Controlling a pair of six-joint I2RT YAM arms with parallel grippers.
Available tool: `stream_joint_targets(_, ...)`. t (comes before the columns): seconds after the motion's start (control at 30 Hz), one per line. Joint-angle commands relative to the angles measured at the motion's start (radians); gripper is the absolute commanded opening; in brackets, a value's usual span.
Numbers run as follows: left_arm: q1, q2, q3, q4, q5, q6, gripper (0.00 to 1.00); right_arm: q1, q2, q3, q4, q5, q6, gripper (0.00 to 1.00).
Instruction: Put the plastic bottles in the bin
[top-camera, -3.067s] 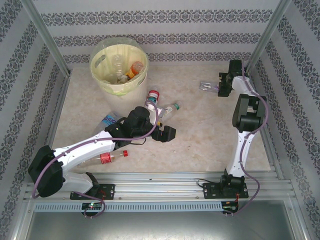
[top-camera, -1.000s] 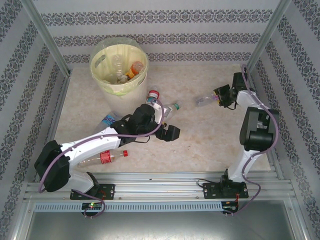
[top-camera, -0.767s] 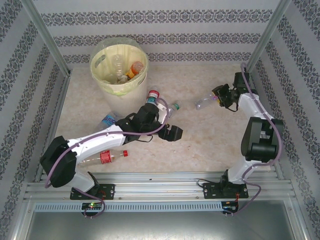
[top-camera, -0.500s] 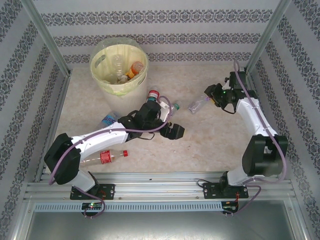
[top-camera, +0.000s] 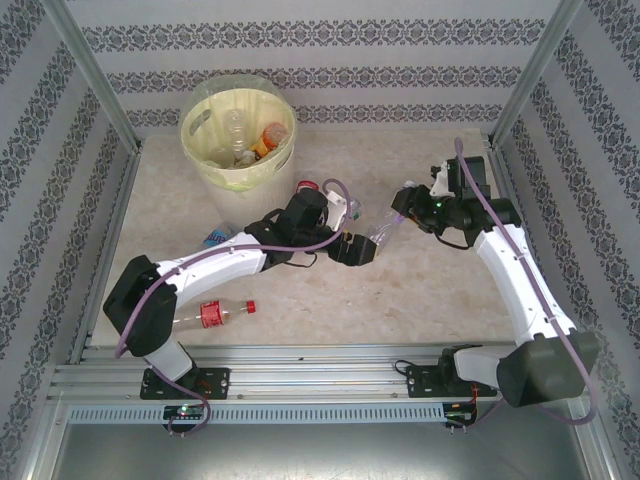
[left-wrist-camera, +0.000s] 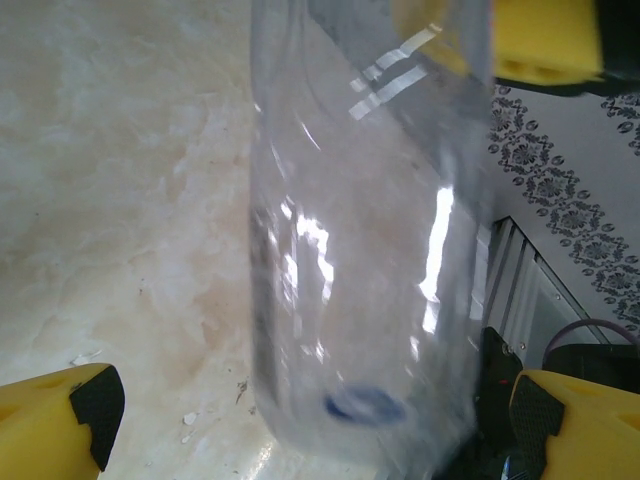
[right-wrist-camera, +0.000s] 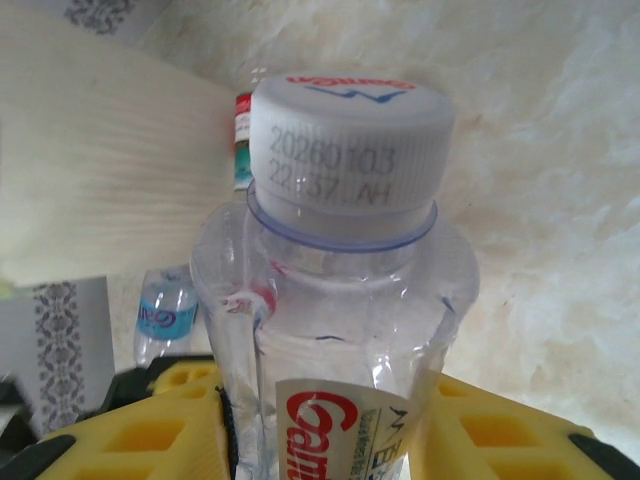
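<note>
step: passing | right gripper (top-camera: 398, 220) holds clear bottle (top-camera: 380, 233) tight | left gripper (top-camera: 357, 246) wide open around it | next, I think: left shuts, carries to bin (top-camera: 214, 166)

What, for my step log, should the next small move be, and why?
Probably close the fingers of the left gripper on the clear bottle: the right gripper is shut on its cap end, its body sits between the left's open fingers, and the bin is on the left arm's side.

Striped patterned wallpaper (top-camera: 320, 40) covers the far and side walls; a pale marbled tabletop (top-camera: 420, 290) meets metal rails (top-camera: 320, 365) at the near edge.
</note>
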Motion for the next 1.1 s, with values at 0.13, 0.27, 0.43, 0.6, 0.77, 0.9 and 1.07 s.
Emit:
stream_joint_targets(0.13,0.011,0.031,0.053,0.081,0.112,-0.025,0.95,0.054,-0.045,0.018,-0.058,0.024,-0.016,0.44)
stream_joint_targets(0.27,0.011,0.040,0.057,0.074,0.129,-0.031,0.84,0.065,-0.046,0.010,-0.054,0.027,-0.014,0.44)
stream_joint_targets(0.43,0.006,0.053,0.066,0.062,0.151,-0.033,0.72,0.073,-0.045,0.004,-0.038,0.020,-0.011,0.44)
stream_joint_targets(0.6,0.002,0.066,0.082,0.059,0.170,-0.036,0.62,0.082,-0.038,0.006,-0.036,0.027,-0.014,0.44)
stream_joint_targets(0.77,0.000,0.073,0.099,0.050,0.183,-0.035,0.49,0.091,-0.031,0.007,-0.039,0.035,-0.021,0.44)
stream_joint_targets(0.9,0.001,0.063,0.096,0.053,0.178,-0.033,0.43,0.094,-0.028,0.008,-0.039,0.037,-0.023,0.45)
stream_joint_targets(1.07,0.001,0.032,0.080,0.061,0.156,-0.039,0.42,0.093,-0.042,0.007,-0.027,0.021,-0.019,0.66)
